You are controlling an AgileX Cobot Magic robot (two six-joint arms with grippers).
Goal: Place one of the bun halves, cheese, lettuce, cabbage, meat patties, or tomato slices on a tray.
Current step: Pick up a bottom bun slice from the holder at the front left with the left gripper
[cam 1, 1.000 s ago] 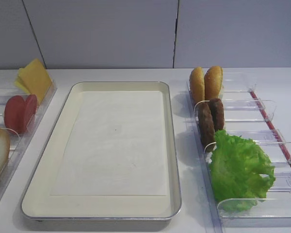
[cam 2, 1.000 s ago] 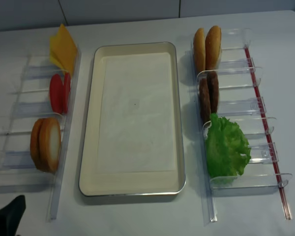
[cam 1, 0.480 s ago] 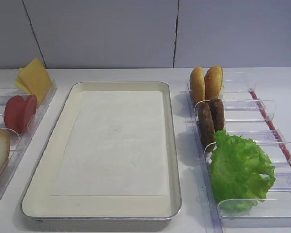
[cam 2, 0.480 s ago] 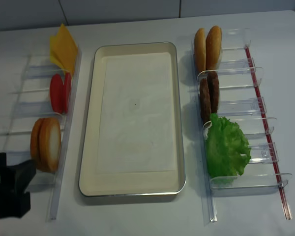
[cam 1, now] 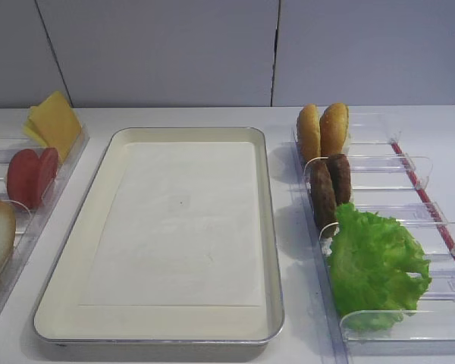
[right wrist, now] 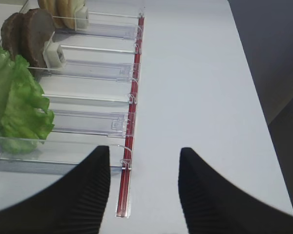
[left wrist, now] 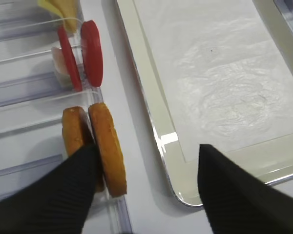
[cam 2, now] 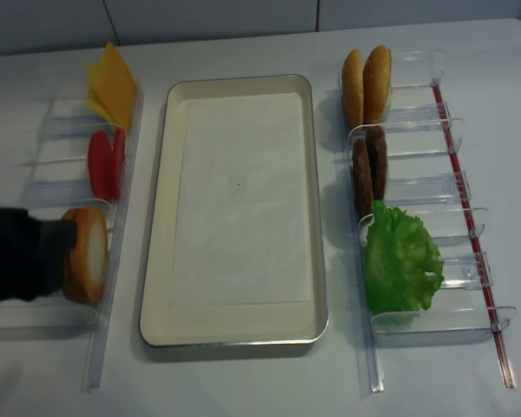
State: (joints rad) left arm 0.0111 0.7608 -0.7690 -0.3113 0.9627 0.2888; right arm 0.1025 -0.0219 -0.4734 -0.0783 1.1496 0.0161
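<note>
The cream tray with its paper liner lies empty in the middle. In the left bins stand yellow cheese, tomato slices and two upright bun halves. My left gripper is open at the bun halves: its left finger overlaps the left half, and the right half stands just inside the jaws. The left arm hides part of the buns from above. The right bins hold domed buns, meat patties and lettuce. My right gripper is open over bare table. No cabbage is in view.
Clear plastic bin racks run along both sides of the tray. A red strip edges the right rack, ahead of the right gripper. A grey wall closes the back of the table.
The left arm has come forward along the left rack up to the bun halves, and its jaws have narrowed a little. The right gripper has not moved.
</note>
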